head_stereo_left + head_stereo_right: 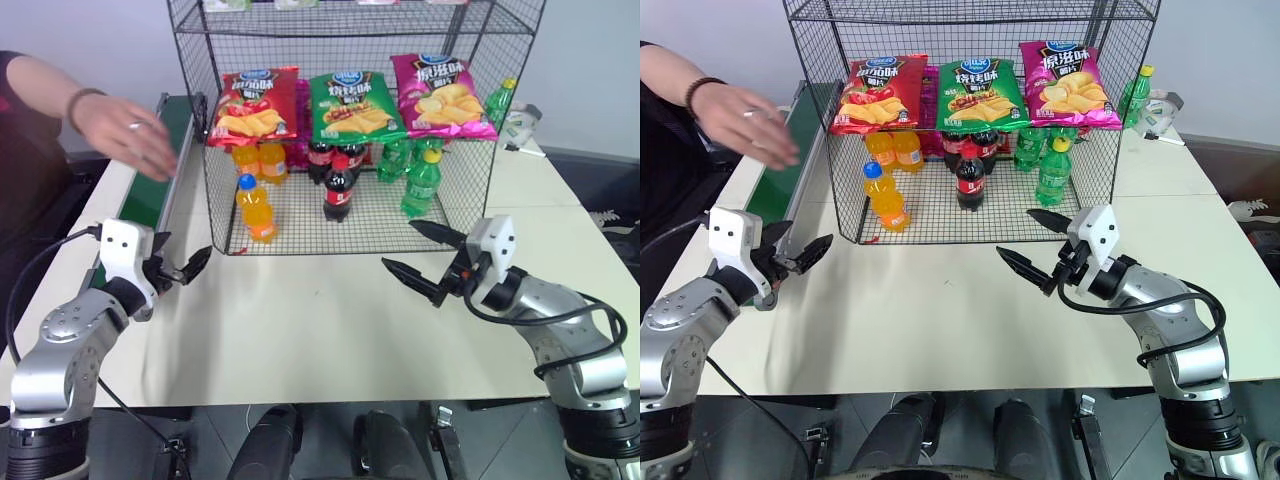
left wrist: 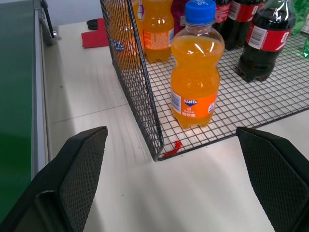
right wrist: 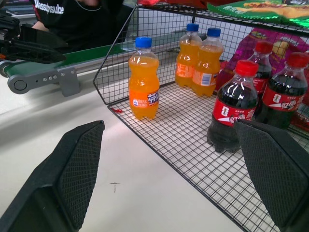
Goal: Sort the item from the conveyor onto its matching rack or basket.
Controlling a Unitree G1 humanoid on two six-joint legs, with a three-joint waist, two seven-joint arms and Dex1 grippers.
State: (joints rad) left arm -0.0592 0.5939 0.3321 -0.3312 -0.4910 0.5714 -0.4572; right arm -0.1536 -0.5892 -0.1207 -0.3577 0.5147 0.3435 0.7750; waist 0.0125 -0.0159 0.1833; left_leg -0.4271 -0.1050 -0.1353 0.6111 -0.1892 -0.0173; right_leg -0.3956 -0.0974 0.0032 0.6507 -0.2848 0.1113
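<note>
The item, a small orange soda bottle point(image 1: 256, 210) with a blue cap, stands upright on the bottom tier of the black wire rack point(image 1: 214, 170), near its front left corner. In the left wrist view the same bottle point(image 2: 195, 72) is just behind the rack's corner post. My left gripper point(image 1: 185, 256) hovers open and empty over the table, left of the rack and beside the conveyor point(image 1: 147, 195). To the rack's front right, my right gripper point(image 1: 400, 244) is open and empty too, pointing toward the bottles. The conveyor's green belt carries no bottle where it shows.
A person's hand point(image 1: 135, 135) reaches over the conveyor. On the rack are two more orange bottles point(image 1: 258, 160), cola bottles point(image 1: 338, 190), green bottles point(image 1: 421, 185) and chip bags point(image 1: 350, 105) on the tier above. A green bottle point(image 1: 498, 100) stands right of the rack.
</note>
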